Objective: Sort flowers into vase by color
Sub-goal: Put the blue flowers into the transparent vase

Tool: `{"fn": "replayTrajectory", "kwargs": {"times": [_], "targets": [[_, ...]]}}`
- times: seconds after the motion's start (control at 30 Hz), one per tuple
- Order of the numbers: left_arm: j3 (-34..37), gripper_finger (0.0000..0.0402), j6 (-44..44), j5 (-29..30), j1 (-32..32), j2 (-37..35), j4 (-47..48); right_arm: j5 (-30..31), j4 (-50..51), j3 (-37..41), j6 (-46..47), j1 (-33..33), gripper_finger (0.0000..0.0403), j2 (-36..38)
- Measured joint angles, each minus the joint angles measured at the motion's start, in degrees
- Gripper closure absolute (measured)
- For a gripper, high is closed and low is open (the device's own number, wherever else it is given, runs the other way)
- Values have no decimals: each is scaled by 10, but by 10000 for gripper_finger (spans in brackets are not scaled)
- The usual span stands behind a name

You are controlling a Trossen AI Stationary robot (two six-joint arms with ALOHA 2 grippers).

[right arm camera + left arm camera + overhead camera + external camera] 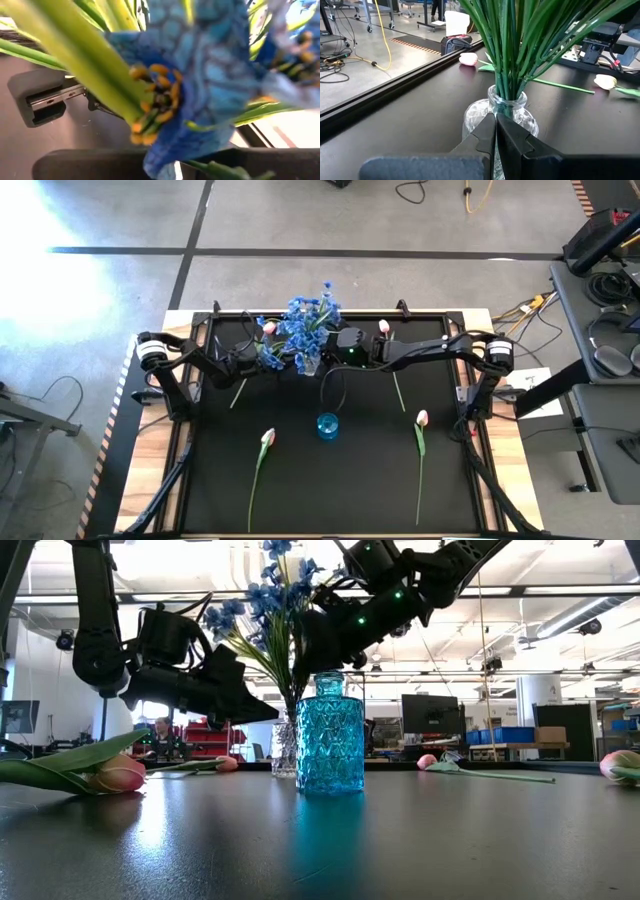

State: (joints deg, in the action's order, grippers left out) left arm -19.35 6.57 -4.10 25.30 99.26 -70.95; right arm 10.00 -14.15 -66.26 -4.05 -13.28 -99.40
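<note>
Reading the scene for labels: no legible writing on either vase. Clear glass vase (501,112) at the table's far middle holds the blue flower sprays (305,325), stems bunched in its neck. Blue glass vase (330,732) stands nearer the table's centre; its contents cannot be made out. My left gripper (496,137) is clenched, empty, its tips just beside the clear vase. My right gripper (330,345) is closed among the blue sprays; whether it grips a stem I cannot tell. Pink tulip buds (421,418) lie flat on the black table (330,490).
</note>
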Motion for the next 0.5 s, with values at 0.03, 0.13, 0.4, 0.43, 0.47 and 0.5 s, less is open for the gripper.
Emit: {"fn": "replayTrajectory", "kwargs": {"times": [0.03,0.13,0.4,0.43,0.47,0.5], "targets": [[0,402,0,0,0,0,0,0,0,0,1,0,390,-1],[0,402,0,0,0,0,0,1,-1,0,5,0,390,-4],[0,402,2,0,0,0,0,1,-8,0,-22,0,386,-5],[0,402,2,0,0,0,0,1,-9,0,-26,0,380,-5],[0,402,2,0,0,0,0,1,-9,0,-28,0,372,-5],[0,402,2,0,0,0,0,1,-9,1,-30,0,361,-4]]}}
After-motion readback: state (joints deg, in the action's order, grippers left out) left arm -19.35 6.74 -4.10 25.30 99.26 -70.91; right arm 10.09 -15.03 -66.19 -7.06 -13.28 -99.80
